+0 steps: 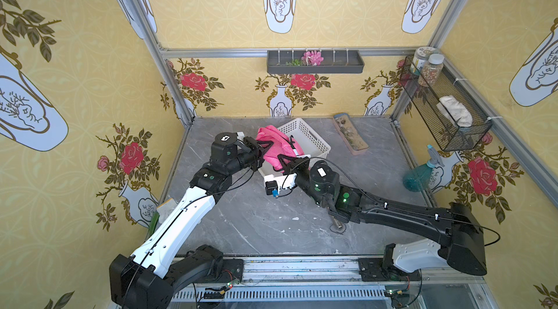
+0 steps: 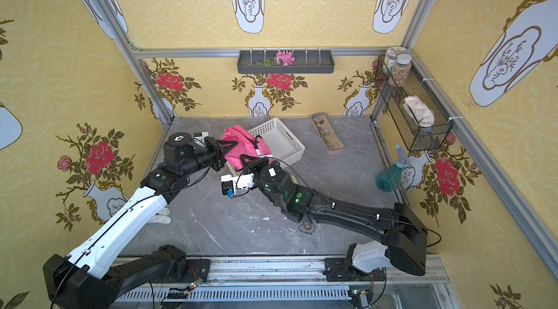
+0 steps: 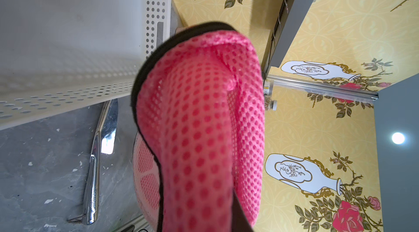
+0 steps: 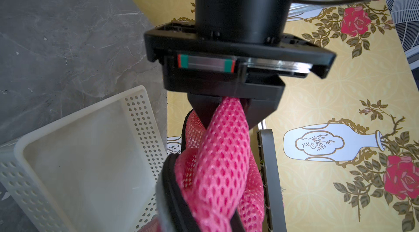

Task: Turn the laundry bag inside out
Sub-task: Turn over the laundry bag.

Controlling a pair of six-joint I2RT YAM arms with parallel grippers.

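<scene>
Top views, both: bright, even, diffuse light; only soft, faint shadows on the grey tabletop (image 1: pixel 256 226). Wallpaper (image 1: pixel 75 81) motifs stretch large near the edges (wide-angle lens). Left wrist view: lamp (image 3: pixel 398 138) blown out white, glare on the metal utensil (image 3: pixel 106 144), basket (image 3: pixel 68 49) wall out of focus. Right wrist view: nearest laundry bag (image 4: pixel 222 174) mesh blurred.
</scene>
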